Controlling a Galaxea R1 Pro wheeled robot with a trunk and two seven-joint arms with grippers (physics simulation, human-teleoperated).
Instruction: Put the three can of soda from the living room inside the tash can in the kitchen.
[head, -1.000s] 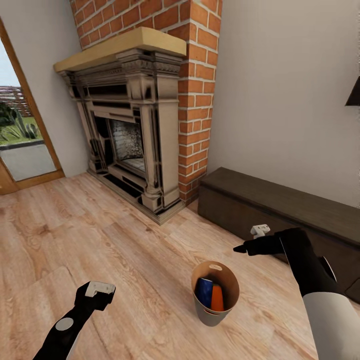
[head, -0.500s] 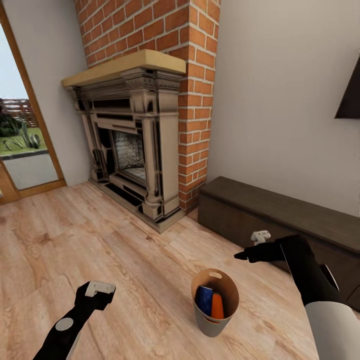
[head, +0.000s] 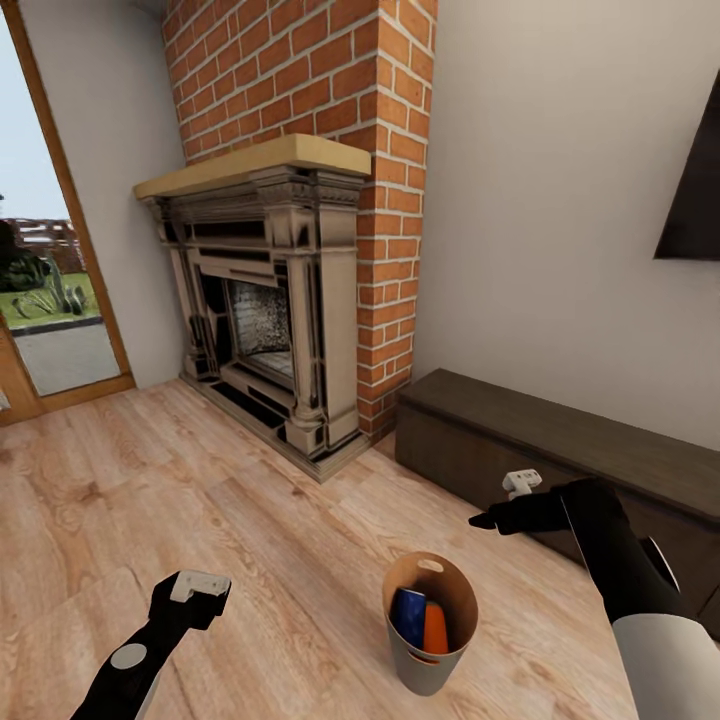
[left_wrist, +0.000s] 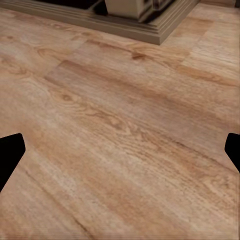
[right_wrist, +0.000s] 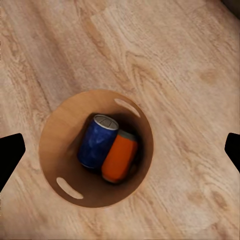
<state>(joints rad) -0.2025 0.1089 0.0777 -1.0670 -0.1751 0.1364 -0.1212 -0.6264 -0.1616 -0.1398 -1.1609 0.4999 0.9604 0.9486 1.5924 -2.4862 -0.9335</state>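
The right gripper (head: 480, 521), spread wide and holding nothing, is hovering above the trash pail (head: 430, 672) at the frame's lower centre, nearer than the left gripper (head: 200, 590), also empty.

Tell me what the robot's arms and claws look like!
Both arms are mostly black. The left gripper is black with a pale grey block on top, and its arm has a round grey disc. The right gripper is black and pointed, with a small white piece above it. The right arm has a big light-grey sleeve section.
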